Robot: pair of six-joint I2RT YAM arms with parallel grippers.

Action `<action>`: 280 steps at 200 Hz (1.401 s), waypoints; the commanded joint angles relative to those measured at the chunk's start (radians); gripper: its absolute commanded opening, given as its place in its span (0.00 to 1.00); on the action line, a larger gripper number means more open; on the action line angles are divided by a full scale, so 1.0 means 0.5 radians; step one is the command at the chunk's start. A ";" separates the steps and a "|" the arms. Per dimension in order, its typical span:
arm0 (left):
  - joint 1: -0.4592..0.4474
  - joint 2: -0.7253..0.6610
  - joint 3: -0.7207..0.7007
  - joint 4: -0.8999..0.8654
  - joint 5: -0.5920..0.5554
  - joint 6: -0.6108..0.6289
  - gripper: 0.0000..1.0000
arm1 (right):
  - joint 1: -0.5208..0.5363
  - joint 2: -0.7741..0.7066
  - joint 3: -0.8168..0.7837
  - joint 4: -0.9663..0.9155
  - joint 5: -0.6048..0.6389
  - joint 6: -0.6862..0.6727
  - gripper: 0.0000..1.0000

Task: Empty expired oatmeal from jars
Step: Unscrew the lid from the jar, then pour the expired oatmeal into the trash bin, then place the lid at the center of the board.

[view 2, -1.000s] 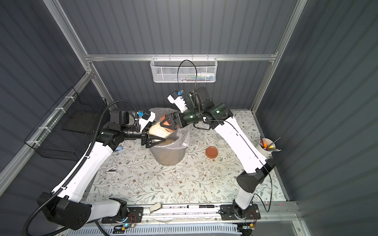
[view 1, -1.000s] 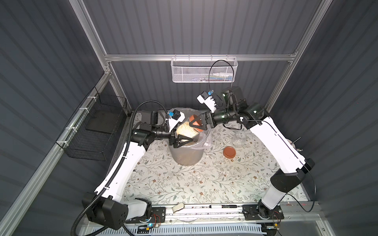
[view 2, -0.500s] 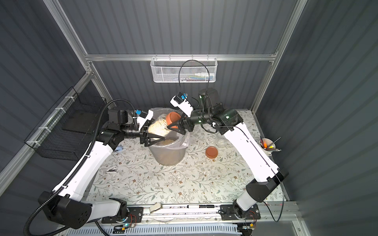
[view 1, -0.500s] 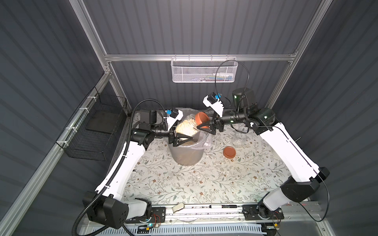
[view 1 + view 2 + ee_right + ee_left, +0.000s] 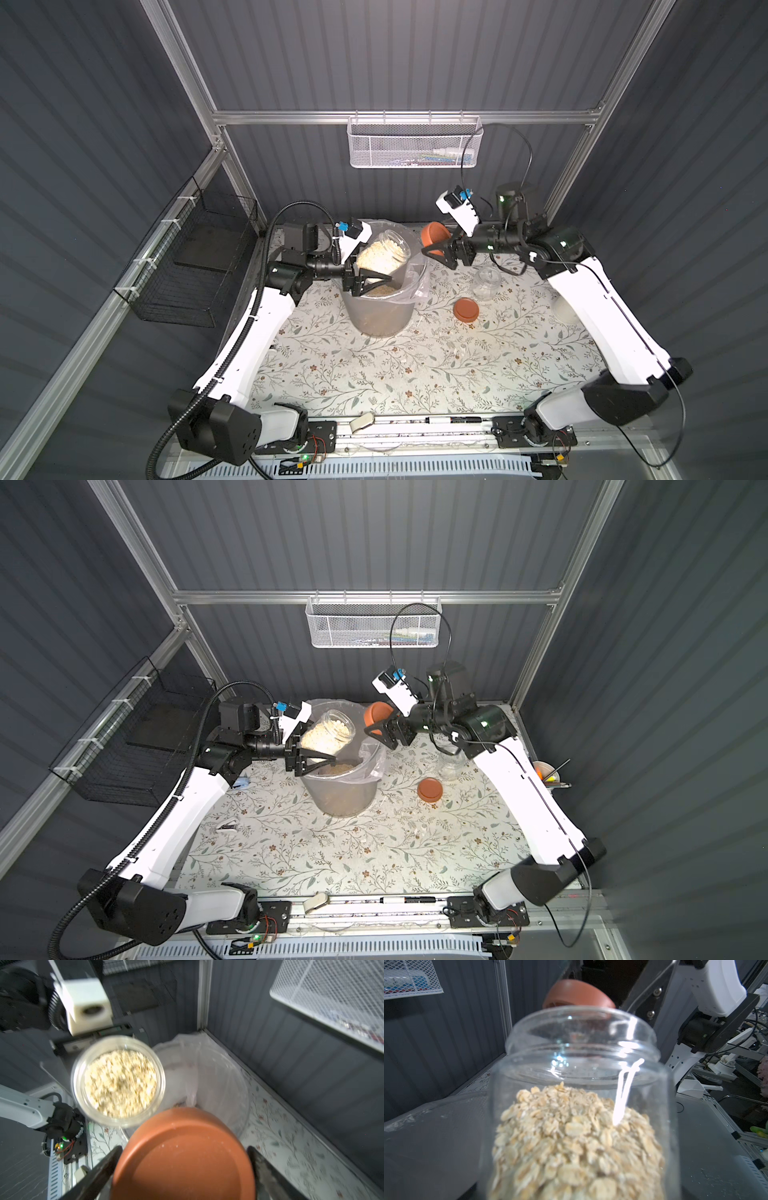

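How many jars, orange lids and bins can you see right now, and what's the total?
Glass jars: 2, the held oatmeal jar and the empty jar.
Orange lids: 2, the held lid and the loose lid.
Bins: 1, the lined bin.
Total: 5.

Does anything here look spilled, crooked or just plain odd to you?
A few pale specks lie on the tablecloth near the loose orange lid, possibly spilled oat flakes. The open jar in the left gripper tilts over the bin, deliberately it seems.
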State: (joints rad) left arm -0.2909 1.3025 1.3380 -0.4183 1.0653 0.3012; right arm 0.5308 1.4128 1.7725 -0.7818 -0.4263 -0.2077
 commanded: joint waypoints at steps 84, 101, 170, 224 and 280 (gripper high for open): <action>0.066 0.033 0.490 -0.678 -0.560 0.464 0.00 | -0.183 -0.617 -1.705 0.200 0.876 0.925 0.60; 0.066 0.083 0.583 -0.868 -0.763 0.562 0.00 | -0.184 -0.525 -1.822 0.276 0.930 1.041 0.59; 0.026 0.256 0.690 -1.177 -1.358 0.762 0.00 | -0.182 -0.251 -1.882 0.106 1.218 1.145 0.61; -0.244 0.600 1.018 -1.435 -1.993 0.839 0.00 | -0.183 -0.195 -2.004 0.323 1.063 1.228 0.64; -0.545 0.904 1.266 -1.566 -2.746 1.033 0.00 | -0.181 -0.005 -1.996 0.406 0.928 1.243 0.68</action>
State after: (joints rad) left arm -0.5175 1.7351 1.9125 -1.1667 -0.0959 0.7483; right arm 0.4408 1.3785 0.7723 -0.5953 0.0742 0.3992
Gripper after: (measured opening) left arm 0.878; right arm 0.841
